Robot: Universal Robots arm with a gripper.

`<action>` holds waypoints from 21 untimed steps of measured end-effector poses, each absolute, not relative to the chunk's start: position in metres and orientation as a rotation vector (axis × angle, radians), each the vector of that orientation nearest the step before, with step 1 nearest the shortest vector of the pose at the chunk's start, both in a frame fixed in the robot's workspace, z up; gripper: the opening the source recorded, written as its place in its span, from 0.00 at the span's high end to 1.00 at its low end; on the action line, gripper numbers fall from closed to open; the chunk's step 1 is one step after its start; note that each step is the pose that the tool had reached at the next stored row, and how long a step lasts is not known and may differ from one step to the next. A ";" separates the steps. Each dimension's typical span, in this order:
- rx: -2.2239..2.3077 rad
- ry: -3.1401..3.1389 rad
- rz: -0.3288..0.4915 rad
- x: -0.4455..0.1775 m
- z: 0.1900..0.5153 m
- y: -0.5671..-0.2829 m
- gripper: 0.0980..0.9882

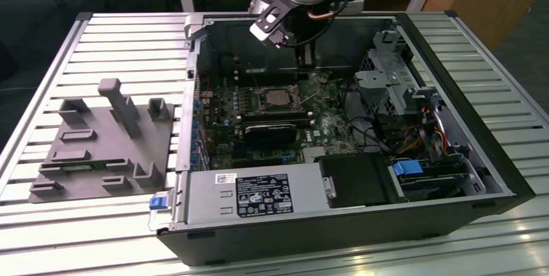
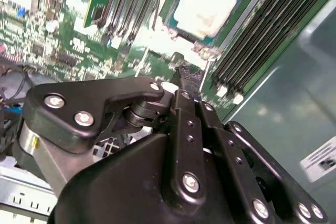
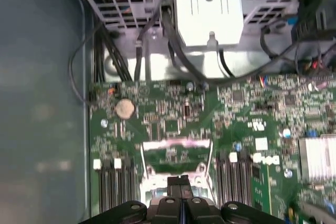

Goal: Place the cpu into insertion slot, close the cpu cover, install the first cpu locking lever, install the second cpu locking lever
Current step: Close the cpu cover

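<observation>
The flat black metal fingers point(image 3: 176, 187) of the gripper point(image 2: 189, 73) are pressed together, with only a thin seam between them and nothing held. Bright screws stud the matte linkage behind them. The tips stand close over the green motherboard point(image 3: 157, 114), near the cpu point(image 2: 207, 3), whose dull silver square top lies in the insertion slot point(image 1: 254, 99). Long, narrow black memory slots point(image 2: 257, 35) flank the socket, and a round silver coin cell point(image 3: 125, 108) sits on the board beyond.

In the exterior view the slot lies at about seven o'clock from the gripper. A black rectangular heatsink block point(image 1: 267, 136) sits at six o'clock from the slot, and a perforated metal drive cage point(image 1: 390, 73) at three o'clock. Black cables point(image 3: 173, 40) hang from the cage. At nine o'clock of the open computer case point(image 1: 506, 179), a grey moulded fixture point(image 1: 103, 147) rests on the ribbed aluminium table point(image 1: 128, 38).
</observation>
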State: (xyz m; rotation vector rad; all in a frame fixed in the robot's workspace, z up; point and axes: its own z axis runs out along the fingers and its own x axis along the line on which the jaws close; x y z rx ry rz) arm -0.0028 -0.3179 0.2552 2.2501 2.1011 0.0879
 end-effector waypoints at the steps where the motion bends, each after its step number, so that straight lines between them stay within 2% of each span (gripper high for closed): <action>1: 2.250 2.101 0.088 0.001 0.255 -0.318 1.00; 21: 2.252 2.103 0.077 0.052 0.252 -0.318 1.00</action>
